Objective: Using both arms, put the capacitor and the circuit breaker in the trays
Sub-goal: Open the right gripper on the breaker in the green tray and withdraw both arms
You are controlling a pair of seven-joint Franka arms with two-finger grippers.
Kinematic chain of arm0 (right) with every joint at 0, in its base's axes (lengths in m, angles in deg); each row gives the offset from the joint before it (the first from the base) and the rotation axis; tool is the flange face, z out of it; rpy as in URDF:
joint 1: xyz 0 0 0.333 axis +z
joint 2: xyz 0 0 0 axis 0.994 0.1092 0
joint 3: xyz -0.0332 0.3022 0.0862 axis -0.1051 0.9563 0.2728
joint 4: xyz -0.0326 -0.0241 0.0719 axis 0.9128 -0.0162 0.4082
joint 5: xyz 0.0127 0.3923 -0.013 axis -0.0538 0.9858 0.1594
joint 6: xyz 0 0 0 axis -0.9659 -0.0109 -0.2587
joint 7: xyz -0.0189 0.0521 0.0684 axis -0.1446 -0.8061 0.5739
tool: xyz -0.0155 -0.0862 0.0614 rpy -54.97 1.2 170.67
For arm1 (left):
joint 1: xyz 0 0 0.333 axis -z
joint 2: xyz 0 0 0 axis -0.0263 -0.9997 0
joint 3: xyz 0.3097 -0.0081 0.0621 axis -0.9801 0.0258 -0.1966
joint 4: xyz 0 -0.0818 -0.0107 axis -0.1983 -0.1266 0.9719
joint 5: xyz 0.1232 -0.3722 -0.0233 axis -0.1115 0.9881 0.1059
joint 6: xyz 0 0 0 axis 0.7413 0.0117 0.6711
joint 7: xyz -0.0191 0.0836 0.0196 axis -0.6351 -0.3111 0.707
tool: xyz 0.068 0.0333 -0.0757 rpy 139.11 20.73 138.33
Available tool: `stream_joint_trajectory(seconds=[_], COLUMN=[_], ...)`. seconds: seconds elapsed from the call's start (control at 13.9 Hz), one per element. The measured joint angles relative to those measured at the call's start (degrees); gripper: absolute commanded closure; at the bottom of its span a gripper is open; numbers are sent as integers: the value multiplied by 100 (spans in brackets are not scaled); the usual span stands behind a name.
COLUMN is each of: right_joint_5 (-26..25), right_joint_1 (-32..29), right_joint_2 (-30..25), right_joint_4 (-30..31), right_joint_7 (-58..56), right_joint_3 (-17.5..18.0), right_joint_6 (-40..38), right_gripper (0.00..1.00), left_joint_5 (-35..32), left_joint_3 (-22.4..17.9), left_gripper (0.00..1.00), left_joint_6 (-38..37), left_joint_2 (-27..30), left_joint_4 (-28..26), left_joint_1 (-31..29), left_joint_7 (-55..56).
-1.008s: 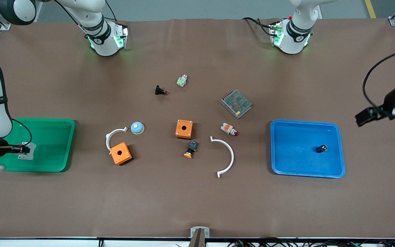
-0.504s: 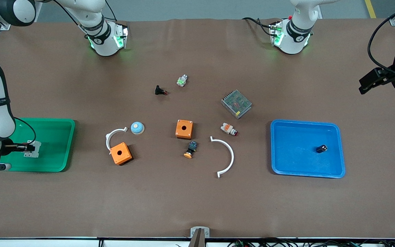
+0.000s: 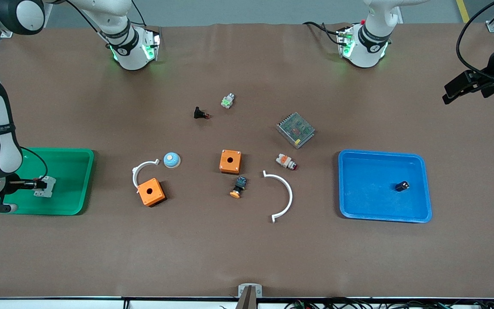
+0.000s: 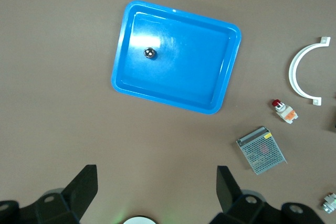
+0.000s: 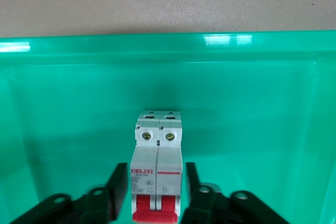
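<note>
The capacitor [image 3: 402, 186], a tiny black cylinder, lies alone in the blue tray [image 3: 367, 201]; it also shows in the left wrist view [image 4: 150, 52], in that tray [image 4: 178, 77]. My left gripper [image 3: 447, 95] is open and empty, high over the bare table at the left arm's end [image 4: 157, 192]. The circuit breaker [image 3: 46, 187], white-grey with red toggles, lies in the green tray [image 3: 69, 171]. My right gripper [image 3: 37, 185] is low in that tray. In the right wrist view its fingers [image 5: 119, 182] flank the breaker [image 5: 156, 156] with a thin gap on each side.
Between the trays lie two orange boxes [image 3: 230, 161] [image 3: 151, 192], two white arcs [image 3: 287, 197] [image 3: 140, 169], a grey power supply [image 3: 296, 129], a blue dome [image 3: 172, 160], an orange-capped button [image 3: 238, 187], a white-orange part [image 3: 286, 162], a black push-button [image 3: 200, 113] and a small green-white part [image 3: 227, 101].
The right gripper and the breaker shifted a little across the green tray toward the table's middle. The left gripper rose and drew away from the blue tray toward the table's edge.
</note>
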Motion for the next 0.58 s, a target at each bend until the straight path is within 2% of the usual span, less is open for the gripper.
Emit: stream_joint_trajectory(seconds=[0.22,0.43,0.58], right_joint_5=[6,37,50], right_joint_1=[28,377,917], right_joint_2=[-275,-1069,-1775], right_joint_4=[-117,-161,-31], right_joint_7=[134,1036,1830], right_joint_3=[72,147,176], right_joint_6=[-633,-1748,-2396], right_gripper=[3,3,2], left_joint_5=[9,-7,-17], left_joint_3=[-5,-13,-17], left_gripper=[0,0,0], left_joint_6=[0,0,0], left_joint_2=[0,-3,-3], left_joint_4=[-58,-79,-93], left_joint_1=[0,-3,-5], left_joint_7=[-82,-150,-290])
